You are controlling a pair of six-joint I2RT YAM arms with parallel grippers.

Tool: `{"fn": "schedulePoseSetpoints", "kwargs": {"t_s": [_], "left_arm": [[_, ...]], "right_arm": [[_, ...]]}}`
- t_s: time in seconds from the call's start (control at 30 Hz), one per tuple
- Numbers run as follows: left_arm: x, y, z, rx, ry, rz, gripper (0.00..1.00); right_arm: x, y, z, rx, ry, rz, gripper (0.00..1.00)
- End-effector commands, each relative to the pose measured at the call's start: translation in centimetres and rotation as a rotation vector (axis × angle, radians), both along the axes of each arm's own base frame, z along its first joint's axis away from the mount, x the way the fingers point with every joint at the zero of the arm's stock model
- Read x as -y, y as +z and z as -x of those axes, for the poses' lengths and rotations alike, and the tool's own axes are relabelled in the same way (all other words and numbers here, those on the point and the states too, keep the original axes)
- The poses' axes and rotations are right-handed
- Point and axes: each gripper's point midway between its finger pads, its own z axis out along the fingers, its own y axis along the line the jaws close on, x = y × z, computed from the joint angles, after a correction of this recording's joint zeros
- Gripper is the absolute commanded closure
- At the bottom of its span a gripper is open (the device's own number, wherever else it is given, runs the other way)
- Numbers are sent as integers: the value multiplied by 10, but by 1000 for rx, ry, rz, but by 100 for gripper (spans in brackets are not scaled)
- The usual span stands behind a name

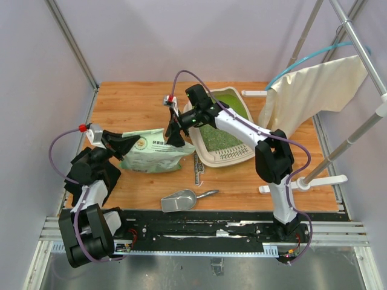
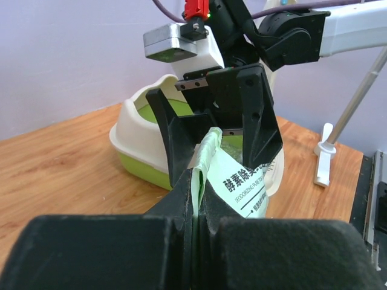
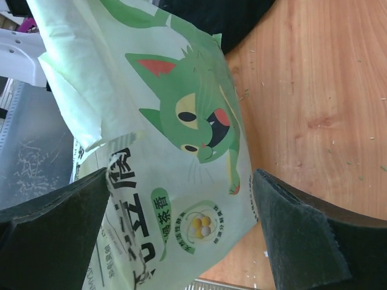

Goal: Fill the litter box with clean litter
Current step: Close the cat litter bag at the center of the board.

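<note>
Behind right tool [image 2: 221,160], half-hidden litter box [image 2: 136,130]

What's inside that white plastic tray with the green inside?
Pale green-grey litter granules lie in the cream-white, green-lined litter tray. The white right robot arm crosses above, covering the tray's middle, so what's there cannot be seen.

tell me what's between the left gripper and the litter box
The litter bag, pinched by the left gripper, with the open right gripper straddling its far end; top view shows it.
</note>
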Motion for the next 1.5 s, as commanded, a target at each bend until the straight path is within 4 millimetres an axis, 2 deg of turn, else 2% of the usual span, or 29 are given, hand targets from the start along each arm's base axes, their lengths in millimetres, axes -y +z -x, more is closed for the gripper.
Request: {"fn": "schedulePoseSetpoints", "kwargs": {"t_s": [0.0, 0.07, 0.13, 0.2, 0.23, 0.3, 0.37, 0.43, 0.5, 0.6, 0.7, 0.77, 0.9, 1.03, 1.1, 1.13, 1.17, 1.2, 1.27, 1.3, 1.33, 1.4, 1.47], "left_arm": [[0, 40, 12, 240, 56, -19, 100], [-1, 36, 10, 219, 60, -26, 100], [-1, 34, 9, 214, 67, -37, 100], [0, 33, 10, 215, 71, -54, 100], [-1, 32, 10, 213, 75, -59, 99], [-1, 33, 10, 215, 89, -70, 100], [-2, 32, 10, 214, 97, -83, 100], [-2, 32, 10, 215, 106, -91, 100], [-3, 33, 10, 219, 113, -97, 99], [-2, 35, 12, 222, 113, -102, 99], [-1, 37, 14, 229, 112, -105, 99], [-1, 38, 15, 235, 116, -104, 100], [1, 42, 20, 253, 108, -101, 99], [4, 47, 25, 272, 101, -92, 100], [3, 48, 25, 273, 107, -83, 99], [2, 49, 24, 273, 112, -78, 100], [2, 48, 24, 271, 119, -72, 100], [1, 49, 24, 272, 129, -64, 99], [-2, 47, 22, 264, 149, -54, 100], [-2, 45, 22, 256, 151, -58, 100], [-2, 42, 22, 245, 150, -64, 99], [-2, 33, 19, 210, 146, -89, 97], [-1, 23, 19, 161, 133, -106, 95]], "right_arm": [[1, 26, 9, -17, 12, -33, 0], [7, 37, -2, 39, -49, -28, 0], [18, 36, -30, 97, -185, 19, 0], [35, 51, -53, 126, -308, 17, 1], [40, 58, -54, 98, -306, -15, 2], [44, 73, -47, 27, -255, -88, 3], [42, 83, -22, -29, -131, -143, 2], [32, 81, 6, -36, -26, -151, 1], [22, 71, 18, 1, -4, -119, 1], [9, 49, 22, 21, -19, -61, 2], [0, 39, 28, -8, 5, -45, 1], [-5, 23, 27, -31, 5, -18, 2], [-7, 12, 31, -51, 33, -1, 1], [-6, 9, 46, -82, 92, 2, 3], [-3, 16, 58, -93, 141, -24, 13], [-1, 19, 63, -102, 161, -36, 26], [0, 21, 64, -102, 161, -37, 34], [2, 20, 63, -92, 141, -24, 46], [6, 15, 61, -62, 98, 5, 84], [9, 14, 56, -35, 53, 32, 95], [12, 10, 50, -5, -2, 66, 99], [20, 4, 37, 54, -109, 133, 99], [28, 7, 27, 113, -188, 166, 99]]}}
